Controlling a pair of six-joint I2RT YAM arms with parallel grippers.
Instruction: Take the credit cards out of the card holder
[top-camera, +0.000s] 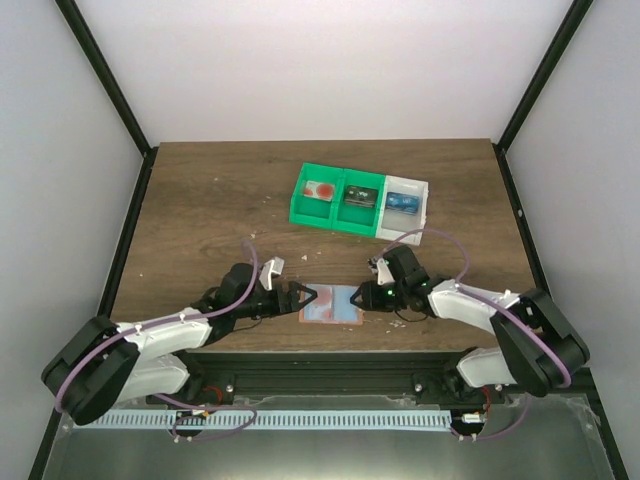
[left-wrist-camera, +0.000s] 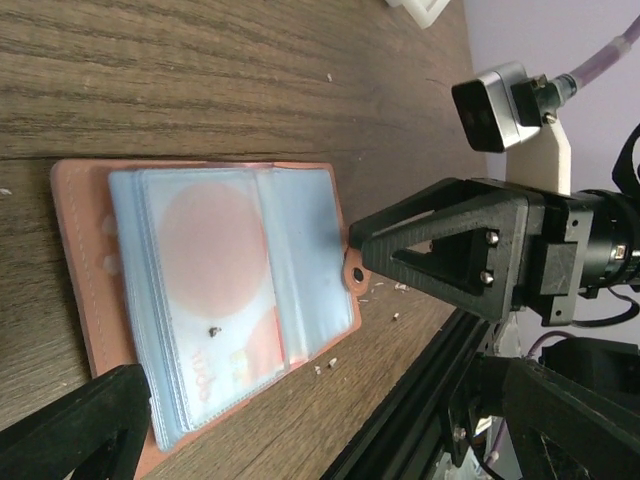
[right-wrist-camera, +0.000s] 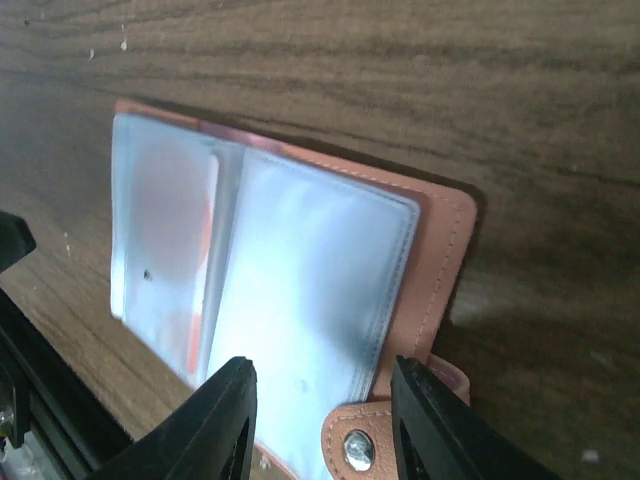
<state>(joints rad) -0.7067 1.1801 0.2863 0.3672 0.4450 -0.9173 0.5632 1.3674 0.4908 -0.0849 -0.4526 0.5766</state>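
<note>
Salmon-pink, flat rectangular card holder (top-camera: 332, 304) lies opened on the dark wooden table (top-camera: 200, 200), close to the middle of its near edge. Its clear plastic sleeves are fanned out face up. The credit cards (left-wrist-camera: 215, 260) remain inside these sleeves; the top one shows a pale face with a salmon circle and a red corner.

The left pincer (top-camera: 305, 296) sits just beside the holder's left edge, raised over the table. Its black fingers are spread wide and grasp nothing.

The right pincer (top-camera: 365, 296) is at the holder's right edge. In its wrist view its fingers (right-wrist-camera: 215, 420) stand partly apart on either side of the holder's small strap with a metal snap (right-wrist-camera: 352, 448). A gap shows between the strap and one finger, so nothing looks pinched.

Toward the far edge of the table, well apart from the holder, stand a green plastic bin (top-camera: 340, 197) and a white plastic bin (top-camera: 405, 203), touching side by side and holding small items.
</note>
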